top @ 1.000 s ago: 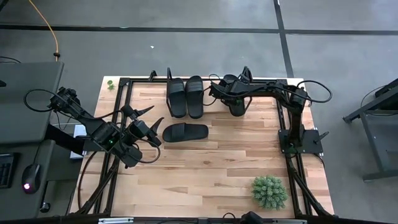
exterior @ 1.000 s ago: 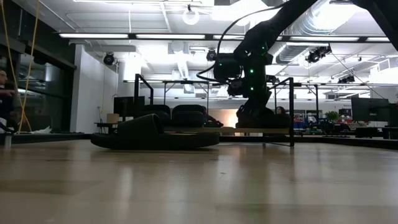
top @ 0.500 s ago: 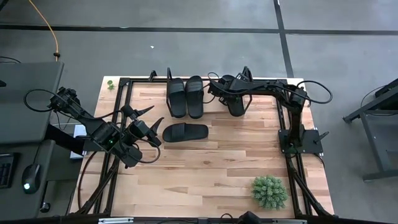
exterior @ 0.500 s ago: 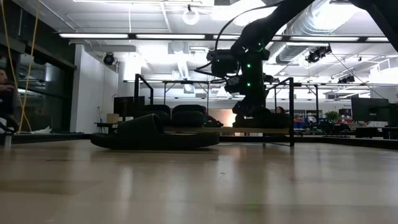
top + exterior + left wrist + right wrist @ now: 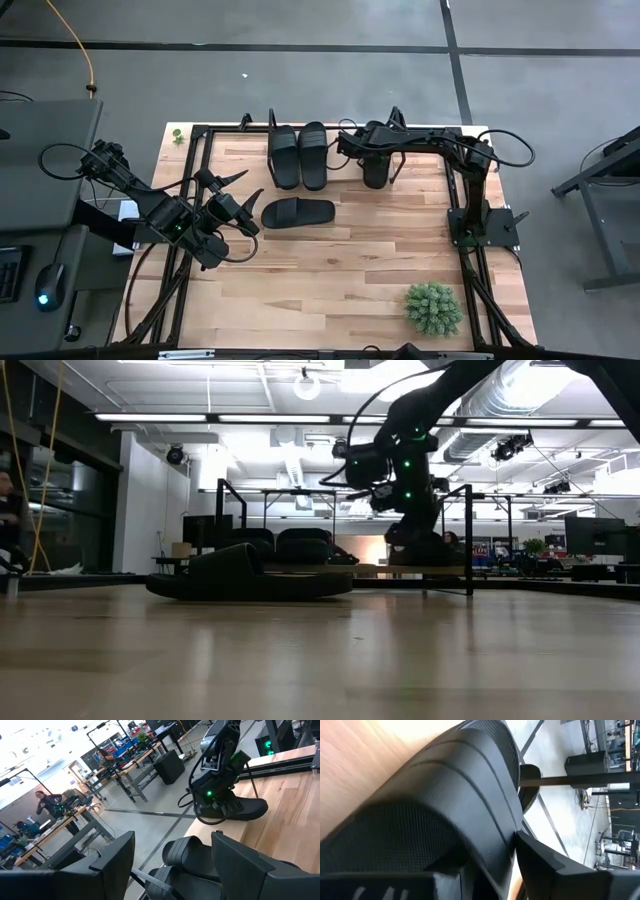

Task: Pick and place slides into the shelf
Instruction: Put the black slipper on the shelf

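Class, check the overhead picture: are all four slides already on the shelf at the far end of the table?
No: one slide lies alone on the tabletop near the left gripper, apart from the shelf.

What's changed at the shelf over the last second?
The right gripper, shut on the third slide, straightened it on the shelf, now parallel to the two shelved slides. Unchanged: the loose slide on the table, and the open left gripper beside it.
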